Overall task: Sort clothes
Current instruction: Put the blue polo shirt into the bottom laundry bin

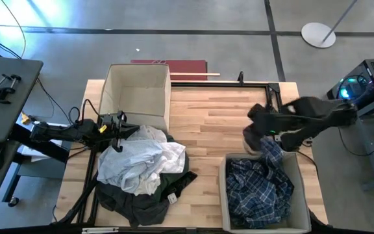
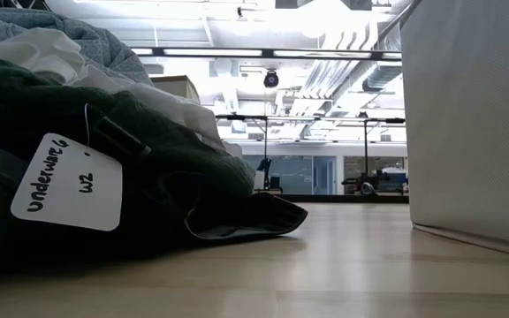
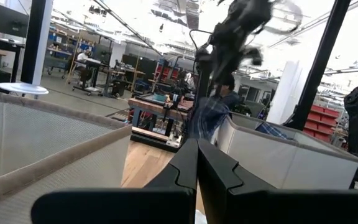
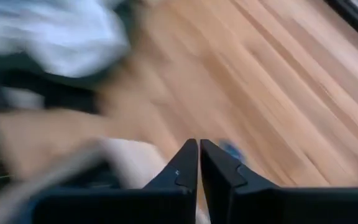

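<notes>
Right pincer (image 1: 260, 138) moves fast at the far rim of the near-right bin (image 1: 224, 170), fingers (image 4: 185, 165) clenched together, a strip of the blue-white plaid shirt (image 1: 255, 188) trailing up toward it. Whether cloth is actually pinched cannot be told; the wrist view shows only a small blue scrap by the tips. Most of the plaid shirt lies heaped inside that bin, so this looks like the drop-off end of a sort, with the arm moving over the rim so the tail falls in, not onto the tabletop (image 1: 206, 123).

Left pincer (image 1: 117, 125) waits at the left side, just beside the far-left bin (image 1: 137, 75), fingers (image 3: 188, 168) closed with nothing between them, parked right at the pile, likely for the next pick.

Unsorted pile sits near-left: white pieces (image 1: 141, 159) on top, dark green garment (image 1: 177, 177) and dark grey one (image 1: 119, 201) under. Low view shows a tag (image 2: 67, 184) reading "underwear" on the dark cloth.
</notes>
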`<action>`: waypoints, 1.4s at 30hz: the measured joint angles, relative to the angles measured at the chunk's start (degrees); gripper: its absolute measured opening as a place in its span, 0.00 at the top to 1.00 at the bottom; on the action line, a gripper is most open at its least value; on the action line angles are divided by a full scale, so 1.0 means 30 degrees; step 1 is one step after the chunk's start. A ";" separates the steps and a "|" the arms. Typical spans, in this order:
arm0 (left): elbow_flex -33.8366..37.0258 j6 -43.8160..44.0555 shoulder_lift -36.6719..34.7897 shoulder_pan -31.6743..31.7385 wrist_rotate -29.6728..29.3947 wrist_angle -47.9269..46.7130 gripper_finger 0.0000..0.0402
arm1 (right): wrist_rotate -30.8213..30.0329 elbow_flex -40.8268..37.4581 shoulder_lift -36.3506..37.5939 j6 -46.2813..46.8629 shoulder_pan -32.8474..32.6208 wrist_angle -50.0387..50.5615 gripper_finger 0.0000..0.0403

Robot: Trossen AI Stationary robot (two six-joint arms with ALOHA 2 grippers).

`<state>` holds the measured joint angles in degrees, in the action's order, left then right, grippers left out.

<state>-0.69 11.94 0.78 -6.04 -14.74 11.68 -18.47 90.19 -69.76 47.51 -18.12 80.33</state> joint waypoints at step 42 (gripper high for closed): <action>0.0000 -0.0015 0.0007 0.0000 -0.0299 0.0357 1.00 | 0.6712 -0.8626 -0.1474 -0.2883 0.7418 0.2429 0.64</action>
<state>-0.69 11.90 0.80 -6.04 -15.64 12.75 1.67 64.32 -74.18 38.86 4.13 87.62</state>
